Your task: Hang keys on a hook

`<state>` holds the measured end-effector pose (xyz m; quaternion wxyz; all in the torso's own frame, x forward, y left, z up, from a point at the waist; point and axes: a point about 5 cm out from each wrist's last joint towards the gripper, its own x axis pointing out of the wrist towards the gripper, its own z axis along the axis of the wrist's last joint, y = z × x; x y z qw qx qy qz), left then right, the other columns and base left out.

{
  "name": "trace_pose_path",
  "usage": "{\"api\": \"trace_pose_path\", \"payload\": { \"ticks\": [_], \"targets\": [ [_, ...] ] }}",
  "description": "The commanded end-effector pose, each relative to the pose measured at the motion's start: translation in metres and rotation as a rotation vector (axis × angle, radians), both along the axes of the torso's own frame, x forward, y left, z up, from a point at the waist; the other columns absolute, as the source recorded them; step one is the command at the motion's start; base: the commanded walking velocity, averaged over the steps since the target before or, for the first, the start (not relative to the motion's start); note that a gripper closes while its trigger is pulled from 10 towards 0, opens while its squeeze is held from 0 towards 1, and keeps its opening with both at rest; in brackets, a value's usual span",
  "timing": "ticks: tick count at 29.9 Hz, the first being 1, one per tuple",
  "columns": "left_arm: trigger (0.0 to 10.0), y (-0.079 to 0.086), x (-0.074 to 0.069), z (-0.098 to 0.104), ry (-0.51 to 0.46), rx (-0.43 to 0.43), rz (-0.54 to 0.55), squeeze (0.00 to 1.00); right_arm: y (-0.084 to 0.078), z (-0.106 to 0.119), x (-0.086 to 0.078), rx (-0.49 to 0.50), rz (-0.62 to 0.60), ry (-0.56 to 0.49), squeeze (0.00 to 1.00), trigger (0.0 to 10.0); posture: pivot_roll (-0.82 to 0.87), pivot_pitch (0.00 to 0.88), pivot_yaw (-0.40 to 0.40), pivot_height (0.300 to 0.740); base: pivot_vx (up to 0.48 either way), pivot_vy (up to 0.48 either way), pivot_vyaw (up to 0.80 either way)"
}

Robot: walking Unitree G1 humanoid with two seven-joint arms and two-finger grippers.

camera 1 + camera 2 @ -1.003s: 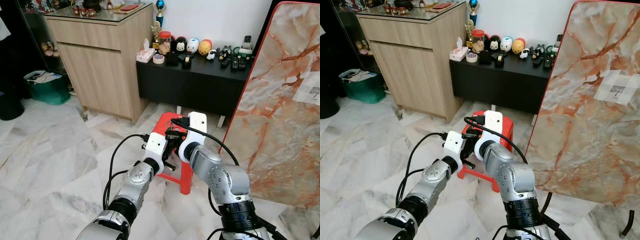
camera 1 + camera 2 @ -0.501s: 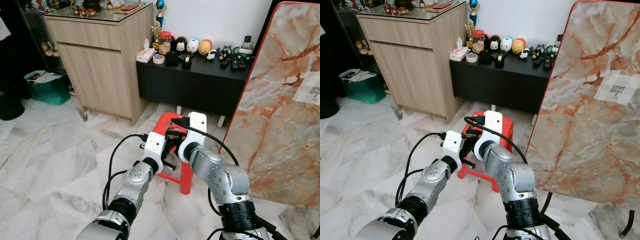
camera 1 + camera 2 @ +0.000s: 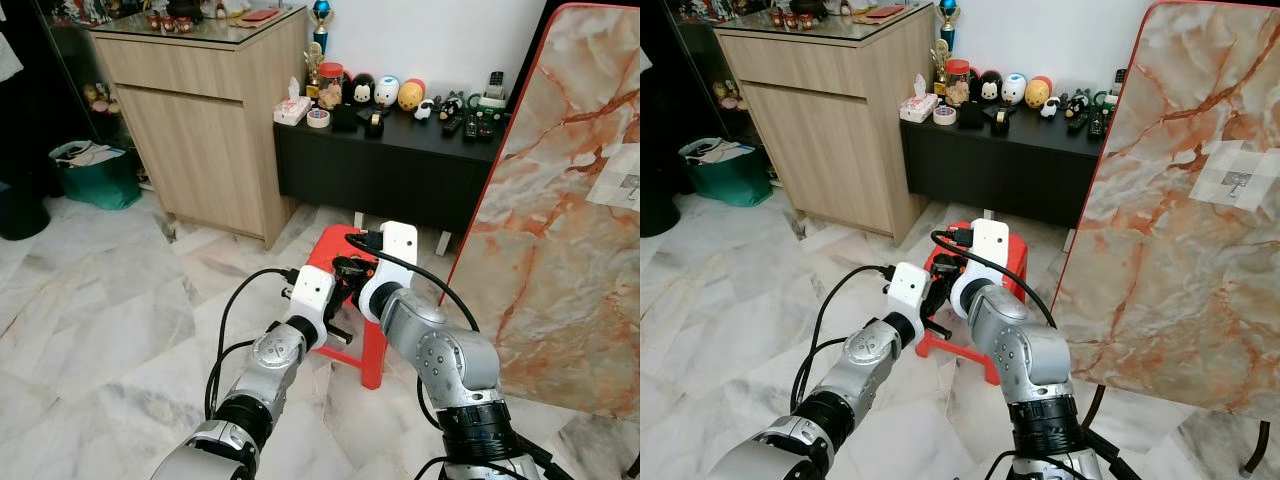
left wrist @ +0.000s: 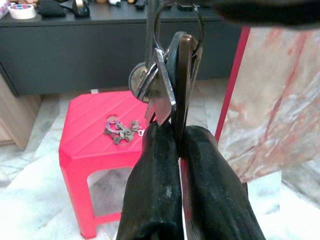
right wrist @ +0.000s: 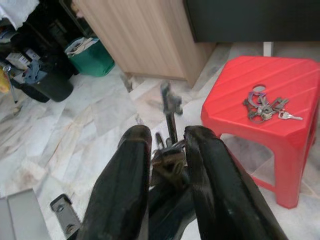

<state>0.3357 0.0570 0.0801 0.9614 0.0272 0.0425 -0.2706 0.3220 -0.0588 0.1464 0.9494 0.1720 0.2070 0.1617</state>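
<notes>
Two grippers, left (image 4: 172,150) and right (image 5: 167,150), on one key bunch (image 4: 170,80).

A red stool (image 3: 345,250) stands on white-grey marbled floor (image 3: 110,310) beside an orange-veined marble slab (image 3: 560,230), a black cabinet (image 3: 390,170) and a tan wood cupboard (image 3: 200,130).

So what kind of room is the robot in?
Probably a living room in someone's home: a tall light wooden cabinet, a low black sideboard topped with round toy figurines, and a small red plastic stool on white marble floor tiles.
</notes>
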Motion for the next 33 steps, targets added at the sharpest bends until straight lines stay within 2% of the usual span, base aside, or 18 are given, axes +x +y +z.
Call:
{"api": "trace_pose_path", "payload": {
  "ticks": [1,4,5,7,12,13,15,16,18,19,21,22,23,24,25,29,32,33],
  "targets": [
    [0.0,-0.001,0.002,0.007,-0.029,0.019,-0.022,0.00,-0.002,0.002,0.003,-0.013,-0.009,-0.010,1.00,10.0,-0.01,0.000,-0.028,0.724,0.000,0.000,0.00],
    [0.0,0.001,0.002,0.005,-0.021,0.043,-0.038,0.00,-0.003,0.002,0.004,-0.033,-0.016,-0.020,1.00,10.0,-0.01,0.000,-0.027,0.724,0.000,0.000,0.00],
    [0.0,0.003,0.001,0.004,-0.015,0.065,-0.058,0.00,-0.006,0.002,0.006,-0.084,-0.023,-0.042,0.07,10.0,-0.01,0.000,-0.023,0.724,0.000,0.000,0.00],
    [0.0,0.007,-0.001,0.003,-0.003,0.092,-0.088,0.00,-0.011,0.002,0.008,-0.137,-0.038,-0.064,0.00,10.0,-0.01,0.000,-0.023,0.724,0.000,0.000,0.00],
    [0.0,0.033,-0.009,-0.009,0.098,0.259,-0.174,0.00,-0.029,-0.002,0.014,-0.182,-0.089,-0.071,0.00,10.0,0.00,0.000,-0.017,0.724,0.000,0.000,0.00],
    [0.0,0.054,-0.013,-0.014,0.141,0.374,-0.193,0.00,-0.039,-0.003,0.017,-0.210,-0.111,-0.078,0.00,10.0,0.00,0.000,-0.016,0.724,0.000,0.000,0.00],
    [0.0,0.069,-0.016,-0.015,0.157,0.458,-0.193,0.00,-0.047,-0.005,0.019,-0.235,-0.126,-0.085,0.00,10.0,0.00,0.000,-0.016,0.724,0.000,0.000,0.00],
    [2.4,0.080,-0.017,-0.014,0.155,0.514,-0.169,0.00,-0.053,-0.006,0.021,-0.250,-0.139,-0.085,0.00,10.0,0.01,0.000,-0.014,0.724,0.000,0.000,0.00],
    [2.4,0.087,-0.017,-0.014,0.153,0.549,-0.151,0.00,-0.056,-0.007,0.022,-0.259,-0.148,-0.084,0.00,10.0,0.01,0.000,-0.014,0.724,0.000,0.000,0.00],
    [10.0,0.101,-0.016,-0.013,0.157,0.584,-0.099,0.00,-0.065,-0.011,0.023,-0.279,-0.168,-0.078,0.00,10.0,0.02,0.000,-0.015,0.724,0.000,0.000,0.00],
    [10.0,0.117,-0.015,-0.012,0.168,0.591,-0.020,0.00,-0.077,-0.015,0.025,-0.306,-0.194,-0.071,0.00,10.0,0.03,0.000,-0.015,0.724,0.000,0.000,0.00],
    [10.0,0.133,-0.016,-0.016,0.202,0.516,0.079,0.00,-0.089,-0.022,0.026,-0.337,-0.219,-0.060,0.00,10.0,0.03,0.000,-0.015,0.724,0.000,0.000,0.00],
    [10.0,0.155,-0.025,-0.034,0.274,0.526,0.167,0.00,-0.105,-0.039,0.025,-0.378,-0.249,-0.017,0.00,10.0,0.03,0.000,-0.019,0.724,0.000,0.000,0.00],
    [10.0,0.155,-0.025,-0.034,0.274,0.526,0.167,0.00,-0.105,-0.039,0.025,-0.378,-0.249,-0.017,0.00,10.0,0.03,0.000,-0.019,0.724,0.000,0.000,0.00],
    [10.0,0.167,-0.036,-0.051,0.347,0.557,0.202,0.00,-0.114,-0.051,0.023,-0.413,-0.264,0.015,0.00,10.0,0.04,0.000,-0.018,0.724,0.000,0.000,0.00],
    [10.0,0.174,-0.071,-0.089,0.514,0.625,0.158,0.00,-0.133,-0.086,0.009,-0.443,-0.305,0.111,0.00,10.0,0.03,0.000,-0.013,0.724,0.000,0.000,0.00],
    [10.0,0.170,-0.070,-0.084,0.430,0.566,0.245,0.00,-0.148,-0.121,-0.012,-0.450,-0.348,0.219,0.00,10.0,0.03,0.000,-0.011,0.724,0.000,0.000,0.00],
    [10.0,0.170,-0.070,-0.084,0.430,0.566,0.245,0.00,-0.148,-0.121,-0.012,-0.450,-0.348,0.219,0.00,10.0,0.03,0.000,-0.011,0.724,0.000,0.000,0.00]
  ]
}}
